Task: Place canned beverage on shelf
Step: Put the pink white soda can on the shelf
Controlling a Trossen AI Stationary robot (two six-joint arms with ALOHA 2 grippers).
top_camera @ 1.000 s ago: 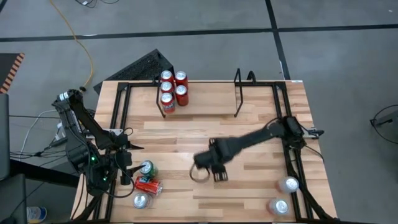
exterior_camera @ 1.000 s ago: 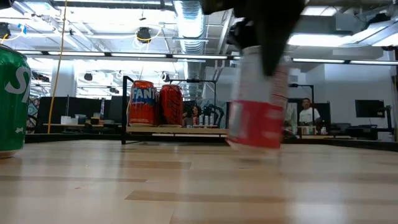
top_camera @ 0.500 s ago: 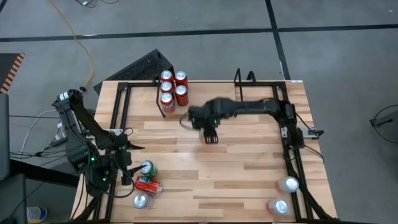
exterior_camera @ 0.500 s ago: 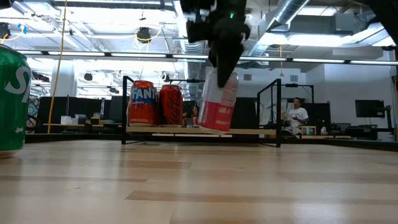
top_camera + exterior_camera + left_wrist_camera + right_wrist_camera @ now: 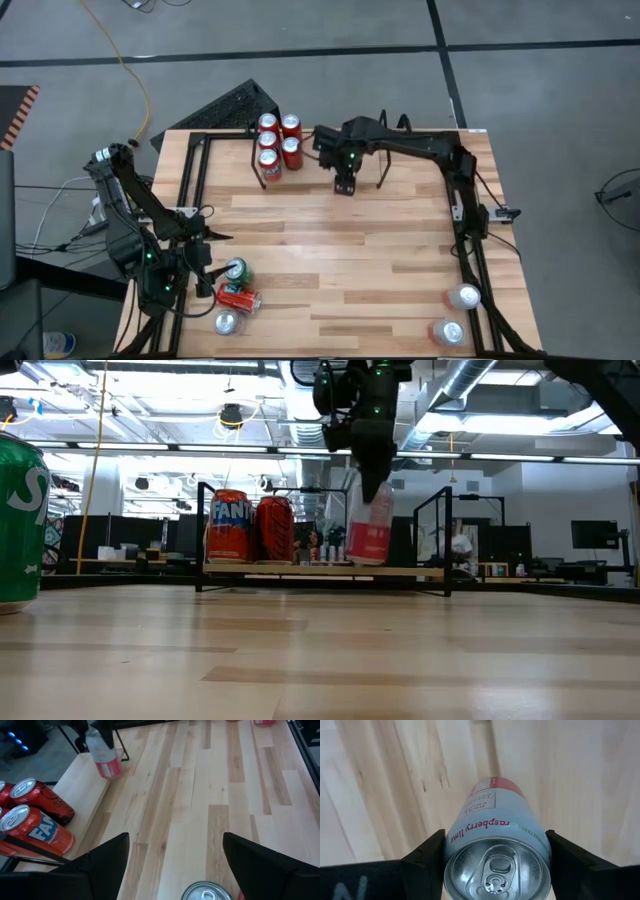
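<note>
The pale wooden plank table (image 5: 340, 250) fills the floor in front of me, edged with black rails. At its far side sits the low black wire shelf (image 5: 381, 150), five red and orange soda cans (image 5: 279, 143) packed at its left end. From above, the right arm covers the middle of the rack, so I cannot tell whether the can it carries touches the rods; level with the table, the can's base hangs about at shelf height. The right gripper (image 5: 496, 870) pinches a slim pale-blue aluminium can with a red lower band (image 5: 370, 525), reading "raspberry lime", its fingers (image 5: 427, 857) clamped on either side. The can stands nearly upright, between the stored cans and the right end loop. A second ago it was out over mid-table, tilted; it has since travelled to the rack. The left gripper (image 5: 172, 857) waits spread wide at the near left corner, unchanged, beside a green can (image 5: 236, 269), a red can (image 5: 240, 298) lying down and a silver-topped can (image 5: 226, 322).
</note>
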